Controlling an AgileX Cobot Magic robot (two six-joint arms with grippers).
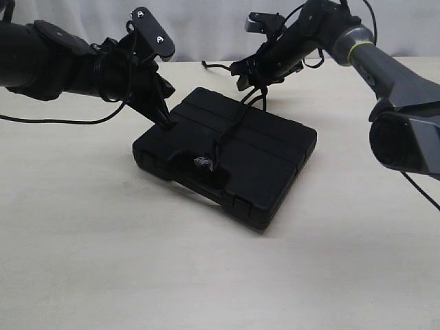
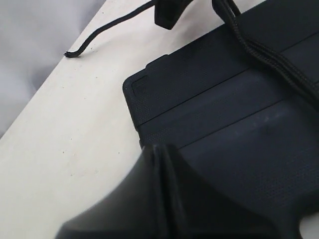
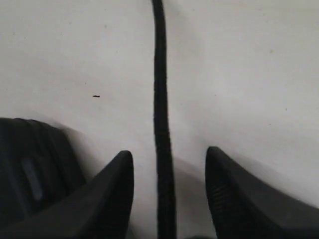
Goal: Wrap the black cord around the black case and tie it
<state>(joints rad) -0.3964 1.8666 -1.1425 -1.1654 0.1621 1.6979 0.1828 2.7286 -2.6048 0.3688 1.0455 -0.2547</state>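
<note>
- While the black case (image 1: 227, 148) lies on the table (image 1: 96, 247), about midway between the two arms, the black cord (image 1: 232, 127) runs over its ribbed lid from the far edge to the handle cut-out, where a small frayed end shows.
- The left end effector (image 1: 163, 118) has its jaws pressed fully together, with nothing visible between them. Its tip hovers over the lid close to one corner of the case. I judge that it waits there without pressing on the case.
- The right end effector (image 3: 169, 152) hovers just beside the far edge of the case, jaws partly open. In the right wrist view the cord passes between the two fingers (image 3: 109, 199) and seems to touch neither, so nothing is gripped.
- One loose tail of the cord lies on the table beyond the case.
- The wrap across the lid seems to be in place, but I cannot tell if a firm knot exists. The next move probably asks the right jaws to close on the strand between them.
</note>
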